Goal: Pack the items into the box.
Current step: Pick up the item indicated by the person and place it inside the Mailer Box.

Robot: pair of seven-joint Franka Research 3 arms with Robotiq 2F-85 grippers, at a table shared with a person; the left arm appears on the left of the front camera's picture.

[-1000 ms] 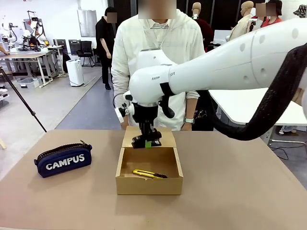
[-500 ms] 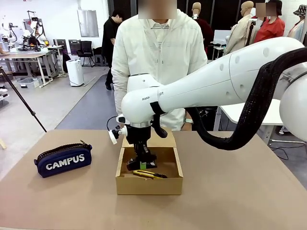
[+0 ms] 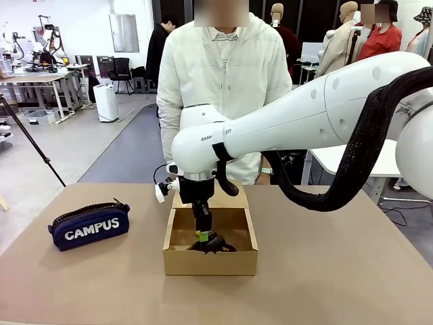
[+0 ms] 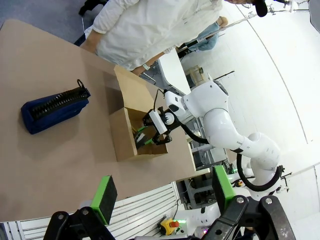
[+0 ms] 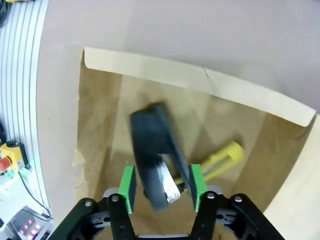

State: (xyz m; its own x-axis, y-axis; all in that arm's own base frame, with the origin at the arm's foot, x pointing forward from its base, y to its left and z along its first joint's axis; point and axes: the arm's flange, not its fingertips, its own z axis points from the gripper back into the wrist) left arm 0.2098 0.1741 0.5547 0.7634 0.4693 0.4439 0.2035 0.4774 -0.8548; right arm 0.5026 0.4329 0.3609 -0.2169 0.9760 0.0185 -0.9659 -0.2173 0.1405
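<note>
The brown cardboard box stands mid-table with its flap lid back. My right gripper reaches down inside it. In the right wrist view the black stapler shows blurred and tilted between the green pads, which stand apart from it, so the right gripper is open. The yellow-and-black utility knife lies on the box floor beside the stapler. The navy "CAMPUS" pouch rests on the table left of the box. My left gripper hangs open high above the table, with the pouch and box far below.
A person in a white jacket stands at the far edge just behind the box. Bare brown tabletop lies to the right of the box and along the front edge.
My right gripper has gone down from above the box's rear into the box with the stapler, and its jaws have parted. The pouch has stayed put, but the knife has turned, its yellow end now toward the box's rear.
</note>
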